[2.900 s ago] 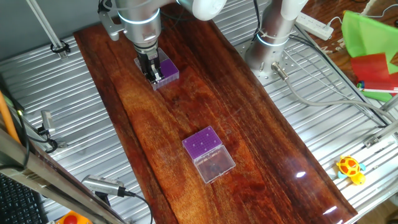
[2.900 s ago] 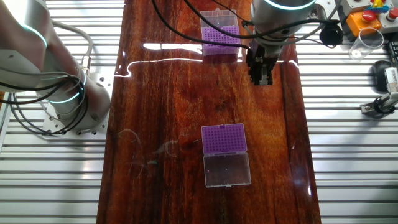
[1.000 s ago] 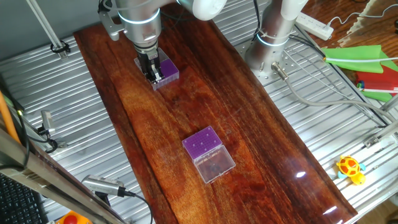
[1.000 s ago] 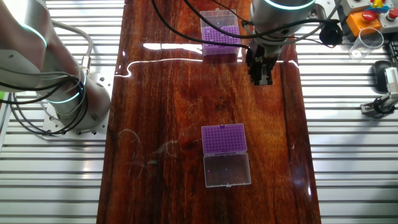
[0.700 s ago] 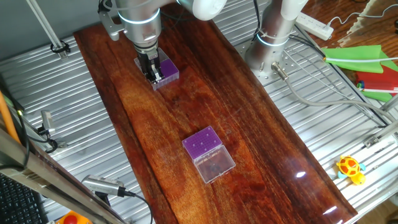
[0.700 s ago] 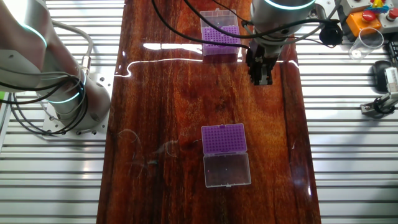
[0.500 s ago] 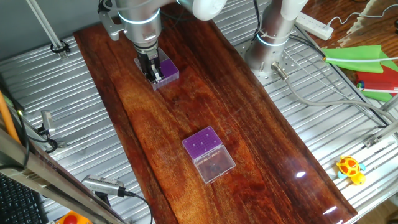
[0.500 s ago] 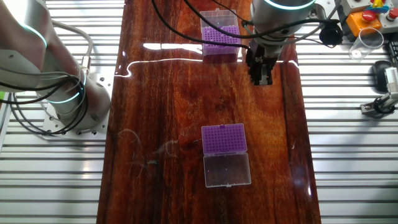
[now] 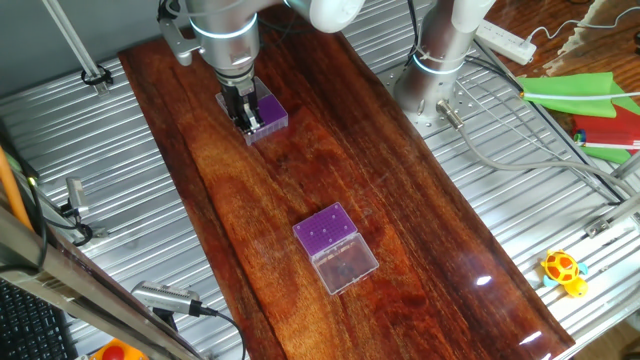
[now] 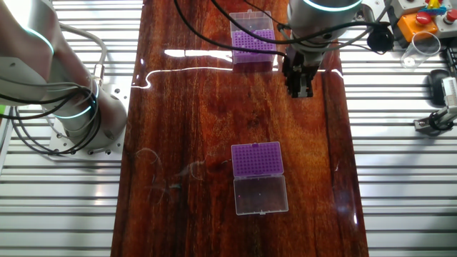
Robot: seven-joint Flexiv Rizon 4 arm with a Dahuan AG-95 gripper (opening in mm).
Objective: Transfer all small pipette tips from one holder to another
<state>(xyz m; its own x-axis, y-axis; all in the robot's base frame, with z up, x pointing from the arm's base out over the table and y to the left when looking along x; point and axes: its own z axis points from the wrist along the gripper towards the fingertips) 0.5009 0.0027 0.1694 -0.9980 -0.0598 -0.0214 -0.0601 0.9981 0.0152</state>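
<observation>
Two clear holders with purple inserts stand on the wooden board. The far holder sits beside my gripper, which hangs high and covers its left edge in one fixed view. The fingers stand close together, and I cannot make out whether anything is between them. The near holder has its clear lid folded open toward the front. The small pipette tips show only as faint pale specks on its purple insert.
The arm's base stands beside the board on the slatted metal table. A power strip, green and red sheets and a yellow toy lie to the right. A clear cup stands off the board.
The arm and both holders have stayed still. Only the green and red sheets at the right edge shifted since the earliest frame.
</observation>
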